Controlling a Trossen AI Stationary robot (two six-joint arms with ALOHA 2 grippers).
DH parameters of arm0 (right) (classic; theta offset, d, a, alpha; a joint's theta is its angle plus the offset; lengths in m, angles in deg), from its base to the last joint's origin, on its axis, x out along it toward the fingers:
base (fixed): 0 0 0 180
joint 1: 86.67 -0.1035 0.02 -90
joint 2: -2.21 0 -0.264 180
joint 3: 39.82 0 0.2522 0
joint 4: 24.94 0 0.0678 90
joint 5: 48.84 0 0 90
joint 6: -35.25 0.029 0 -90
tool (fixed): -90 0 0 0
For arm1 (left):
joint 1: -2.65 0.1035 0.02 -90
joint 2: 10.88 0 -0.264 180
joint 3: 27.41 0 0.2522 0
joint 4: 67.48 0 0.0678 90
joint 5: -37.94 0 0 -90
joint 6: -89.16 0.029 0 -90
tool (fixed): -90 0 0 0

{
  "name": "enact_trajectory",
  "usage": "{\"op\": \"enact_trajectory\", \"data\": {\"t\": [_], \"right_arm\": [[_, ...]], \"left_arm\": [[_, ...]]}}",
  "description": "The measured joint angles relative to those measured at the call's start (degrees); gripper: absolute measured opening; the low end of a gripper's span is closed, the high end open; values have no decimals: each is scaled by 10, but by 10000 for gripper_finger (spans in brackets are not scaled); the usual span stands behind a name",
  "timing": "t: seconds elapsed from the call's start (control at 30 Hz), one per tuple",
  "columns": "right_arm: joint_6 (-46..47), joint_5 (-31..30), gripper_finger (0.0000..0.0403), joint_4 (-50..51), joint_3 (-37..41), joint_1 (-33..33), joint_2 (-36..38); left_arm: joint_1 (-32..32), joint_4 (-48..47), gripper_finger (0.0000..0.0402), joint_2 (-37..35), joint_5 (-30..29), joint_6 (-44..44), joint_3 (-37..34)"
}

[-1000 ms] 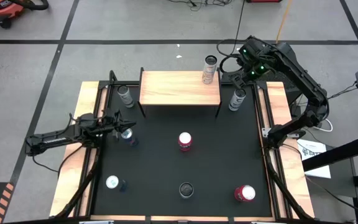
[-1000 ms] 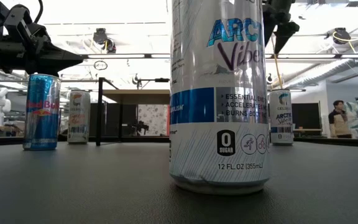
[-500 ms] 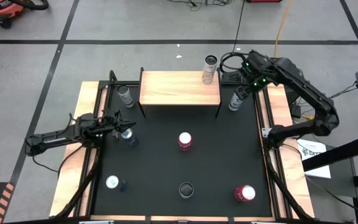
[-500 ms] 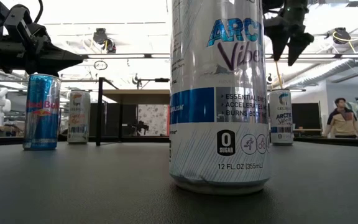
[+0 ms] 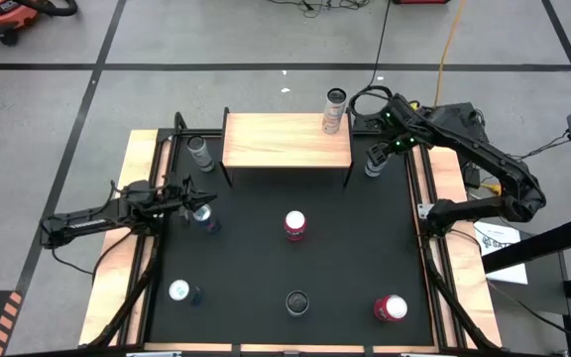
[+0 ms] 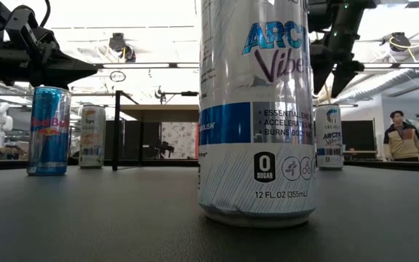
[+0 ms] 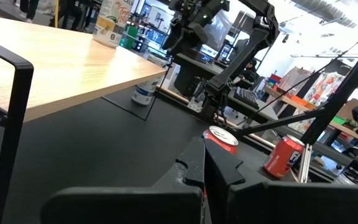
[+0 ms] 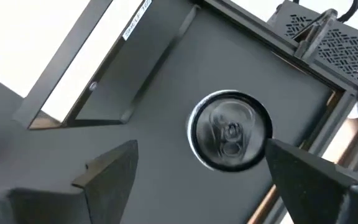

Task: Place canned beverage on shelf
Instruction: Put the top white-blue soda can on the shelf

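- Bench (image 5: 266, 253): black top with pale wooden strips along its sides, carrying the shelf and loose cans.
- Shelf (image 5: 285, 140): light-wood board on thin black legs, at the far middle of the bench; one silver can (image 5: 335, 110) stands upright on its far right corner.
- Right end effector (image 5: 383, 151): fingers spread wide, poised directly above a pale Arctic Vibe can (image 5: 376, 165) that stands upright on the bench just beside the shelf's right end. In the right wrist view the can's top (image 8: 230, 130) sits between the two fingers (image 8: 107, 171), with a gap on the left side only; not gripped.
- Left end effector (image 5: 191, 198): fingers pressed together, nothing between them, at the left side of the bench just beside the blue Red Bull can (image 5: 204, 215).
- Grey can (image 5: 200, 152): upright on the bench, just off the shelf's left end.
- Red can, centre (image 5: 294, 225): upright, mid-bench, in front of the shelf.
- Red can, near right (image 5: 390, 308): upright near the bench's near right corner.
- Dark can (image 5: 296, 302): upright, near middle edge.
- Blue can with pale top (image 5: 180, 292): upright, near left.
- Person (image 6: 397, 138): in the room beyond the bench, right side of the low view.
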Motion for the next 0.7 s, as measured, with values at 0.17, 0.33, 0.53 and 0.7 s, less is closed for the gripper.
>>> {"op": "enact_trajectory", "data": {"t": [0.17,0.33,0.53,0.7], "right_arm": [[2,-49,334,-8,16,0,0],[9,-56,334,-8,17,1,0],[13,-55,334,-8,17,1,-1],[13,-54,334,-8,17,1,-1]], "left_arm": [[0,0,0,0,2,0,0],[0,0,0,0,2,0,0],[0,0,0,0,3,0,0],[0,0,0,0,4,0,0]]}}
